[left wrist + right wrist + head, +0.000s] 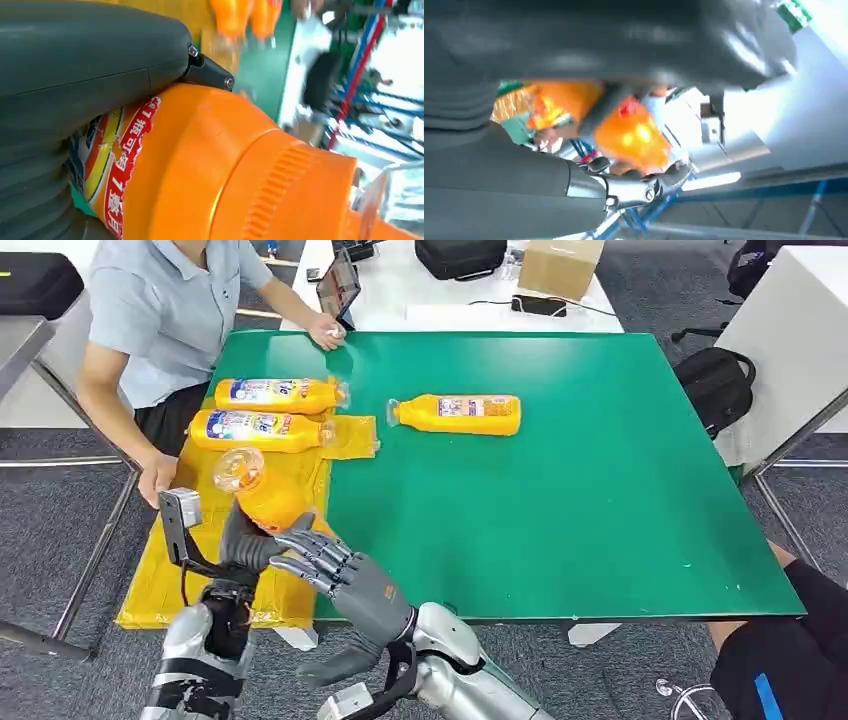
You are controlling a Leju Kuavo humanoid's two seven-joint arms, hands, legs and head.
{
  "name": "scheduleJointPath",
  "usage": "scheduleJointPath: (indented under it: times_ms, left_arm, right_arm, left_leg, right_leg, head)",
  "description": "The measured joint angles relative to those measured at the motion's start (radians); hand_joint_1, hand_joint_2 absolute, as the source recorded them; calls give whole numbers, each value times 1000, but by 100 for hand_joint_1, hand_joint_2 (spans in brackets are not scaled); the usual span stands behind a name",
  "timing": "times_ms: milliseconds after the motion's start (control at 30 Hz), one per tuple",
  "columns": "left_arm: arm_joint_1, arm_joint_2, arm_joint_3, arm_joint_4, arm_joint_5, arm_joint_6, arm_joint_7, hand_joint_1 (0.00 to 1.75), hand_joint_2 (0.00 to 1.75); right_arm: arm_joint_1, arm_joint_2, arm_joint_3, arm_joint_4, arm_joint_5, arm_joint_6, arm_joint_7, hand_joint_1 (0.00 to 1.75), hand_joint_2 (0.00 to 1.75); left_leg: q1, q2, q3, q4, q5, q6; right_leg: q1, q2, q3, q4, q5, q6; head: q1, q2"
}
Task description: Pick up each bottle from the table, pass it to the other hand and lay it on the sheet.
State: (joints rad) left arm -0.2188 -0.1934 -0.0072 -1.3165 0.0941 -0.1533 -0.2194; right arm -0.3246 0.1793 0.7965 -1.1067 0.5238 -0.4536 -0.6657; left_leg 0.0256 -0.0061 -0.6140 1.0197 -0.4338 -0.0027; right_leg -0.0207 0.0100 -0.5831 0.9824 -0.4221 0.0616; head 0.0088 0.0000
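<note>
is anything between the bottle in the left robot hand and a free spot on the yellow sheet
Nothing visible blocks it. The left robot hand holds the orange plastic bottle right over the yellow plastic sheet; two orange bottles lie at its far end, and the near part looks free.

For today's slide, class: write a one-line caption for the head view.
Left hand holds an orange bottle above the yellow sheet, right hand beside it.

I am seeing a green table (560, 490) carrying a yellow sheet (200, 540) that is draping over its left edge. Two orange bottles (262, 412) are lying side by side on the sheet; a third bottle (458, 414) is lying directly on the green top.
</note>
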Motion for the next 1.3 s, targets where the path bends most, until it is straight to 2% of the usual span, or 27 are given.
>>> scheduleJointPath:
  times_ms: [200,400,567,667,767,967,1300]
  left_arm:
    - [-22,24,24,0,-98,41,10,175,175]
    - [-99,58,49,8,-362,108,18,175,175]
    - [-201,81,3,6,-864,210,56,175,175]
    - [-244,92,-23,10,-961,205,84,175,175]
    - [-317,133,-80,116,-1114,166,90,175,175]
    - [-416,196,-158,374,-1161,177,30,175,175]
    - [-454,228,-193,489,-1162,183,26,175,175]
  right_arm:
    - [0,-13,14,-20,27,-12,0,0,0]
    - [1,-21,16,-49,35,-2,0,0,0]
    - [5,-29,16,-80,42,20,0,0,0]
    - [6,-31,16,-95,41,29,0,0,0]
    - [6,-37,17,-111,12,35,0,0,0]
    - [-5,-46,43,-119,-36,30,0,0,0]
    - [-8,-52,53,-119,-36,29,0,0,0]
  left_leg:
    - [-1,0,0,0,0,0]
    - [0,0,0,0,0,0]
    - [0,0,0,0,1,0]
    - [-1,0,0,0,1,0]
    - [-1,-1,0,0,1,0]
    - [-1,2,0,0,1,0]
    - [-1,2,-1,0,1,-1]
  right_leg:
    - [0,0,0,0,0,0]
    - [0,0,0,0,0,0]
    - [0,0,0,0,1,0]
    - [0,0,0,0,1,1]
    - [0,-1,0,0,1,1]
    - [0,1,-1,1,3,-2]
    - [0,1,-1,1,3,-2]
  head:
    - [0,0]
    - [0,0]
    - [0,0]
    - [0,0]
    - [0,0]
    - [0,0]
    - [0,0]
